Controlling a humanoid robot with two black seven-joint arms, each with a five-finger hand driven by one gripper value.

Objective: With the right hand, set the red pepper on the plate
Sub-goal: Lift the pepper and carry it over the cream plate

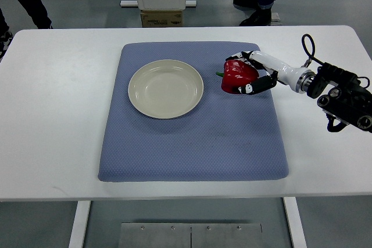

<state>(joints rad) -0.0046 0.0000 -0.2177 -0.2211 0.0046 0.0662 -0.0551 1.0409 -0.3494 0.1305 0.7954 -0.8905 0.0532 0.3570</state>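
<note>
wide white rectangular table point(52, 114) is spread with blue-grey quilted fabric mat point(192, 149), likely laid as padded work zone. round cream ceramic plate point(165, 89) is set on mat's left-centre, bare, ready as target. glossy red bell pepper point(238, 76) is seen just right of plate, not touching it, over mat's upper right. pepper is wrapped by white-and-black right hand point(251, 74), fingers point(257, 86) curled round it from right side, apparently for carrying leftward. whether pepper is lifted cannot be told. left arm not seen.

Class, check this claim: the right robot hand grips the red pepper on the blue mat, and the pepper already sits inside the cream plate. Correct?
Not quite. The top view shows the red pepper in the right robot hand on the blue mat, but right of the empty plate, not inside it.
</note>
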